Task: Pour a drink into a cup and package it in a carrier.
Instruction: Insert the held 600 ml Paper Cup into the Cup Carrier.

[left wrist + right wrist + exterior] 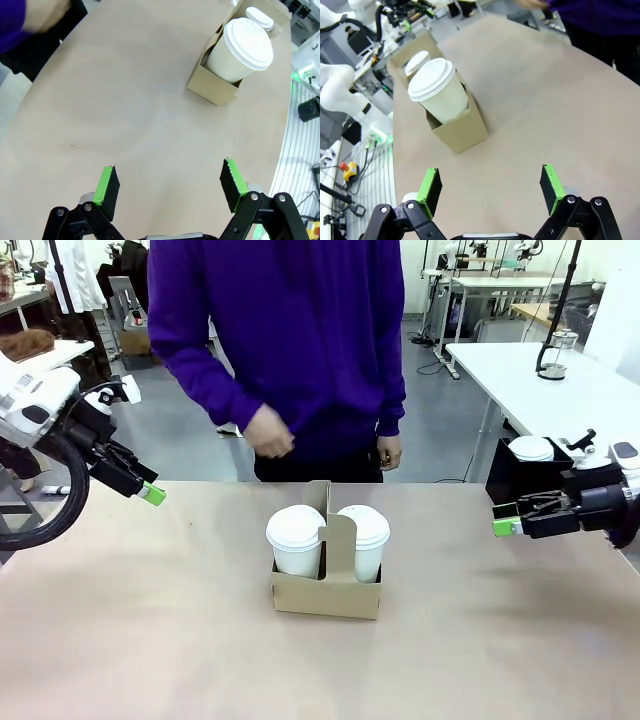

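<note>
1. Left claw (152, 494) and right claw (503, 527): both with jaws apart and empty, held above opposite ends of the counter (150, 640).
2. Carrier (325, 590): mid-counter, between the claws and well apart from each, holding two lidded cups (296, 540), one either side of its upright handle.
3. Person (280, 330): standing beyond the counter's far edge.

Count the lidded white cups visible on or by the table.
3: a left cup and a right cup in the carrier, plus a lidded one in the black box at far right.
</note>
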`<state>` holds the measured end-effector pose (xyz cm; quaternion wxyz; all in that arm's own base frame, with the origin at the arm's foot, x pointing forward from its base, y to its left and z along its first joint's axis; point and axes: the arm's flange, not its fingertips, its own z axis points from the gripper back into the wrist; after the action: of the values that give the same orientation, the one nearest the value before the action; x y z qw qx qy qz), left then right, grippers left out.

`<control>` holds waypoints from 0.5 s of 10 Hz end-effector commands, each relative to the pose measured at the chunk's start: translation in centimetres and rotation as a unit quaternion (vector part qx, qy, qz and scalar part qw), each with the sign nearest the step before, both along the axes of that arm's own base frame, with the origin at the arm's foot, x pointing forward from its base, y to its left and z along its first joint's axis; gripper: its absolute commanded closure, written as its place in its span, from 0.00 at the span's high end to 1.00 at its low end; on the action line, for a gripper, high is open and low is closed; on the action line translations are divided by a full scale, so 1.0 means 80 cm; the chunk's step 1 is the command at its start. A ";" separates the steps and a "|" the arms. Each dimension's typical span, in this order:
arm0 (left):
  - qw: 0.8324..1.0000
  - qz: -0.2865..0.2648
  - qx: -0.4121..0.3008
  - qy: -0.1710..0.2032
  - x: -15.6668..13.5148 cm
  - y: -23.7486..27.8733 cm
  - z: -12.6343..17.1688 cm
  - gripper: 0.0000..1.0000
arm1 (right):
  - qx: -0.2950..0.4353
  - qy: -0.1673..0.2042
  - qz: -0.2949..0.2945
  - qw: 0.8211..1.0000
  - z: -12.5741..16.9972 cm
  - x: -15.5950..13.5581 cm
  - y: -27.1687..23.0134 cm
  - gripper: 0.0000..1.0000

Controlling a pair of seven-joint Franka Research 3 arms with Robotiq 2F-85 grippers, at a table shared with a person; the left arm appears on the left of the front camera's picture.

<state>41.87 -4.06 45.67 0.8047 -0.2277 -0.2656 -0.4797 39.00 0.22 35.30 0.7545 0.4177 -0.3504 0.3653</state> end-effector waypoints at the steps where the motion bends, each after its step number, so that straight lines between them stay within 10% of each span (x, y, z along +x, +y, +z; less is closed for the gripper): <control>1: 1.000 -0.002 -0.003 0.000 -0.001 0.000 0.000 1.00 | 0.005 -0.007 0.004 1.000 -0.001 -0.001 -0.002 1.00; 5: 1.000 -0.002 -0.003 0.000 -0.001 0.000 0.000 1.00 | 0.005 -0.007 0.004 1.000 -0.001 -0.001 -0.002 1.00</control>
<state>41.87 -4.06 45.67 0.8047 -0.2277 -0.2656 -0.4797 39.00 0.23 35.30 0.7545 0.4178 -0.3503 0.3654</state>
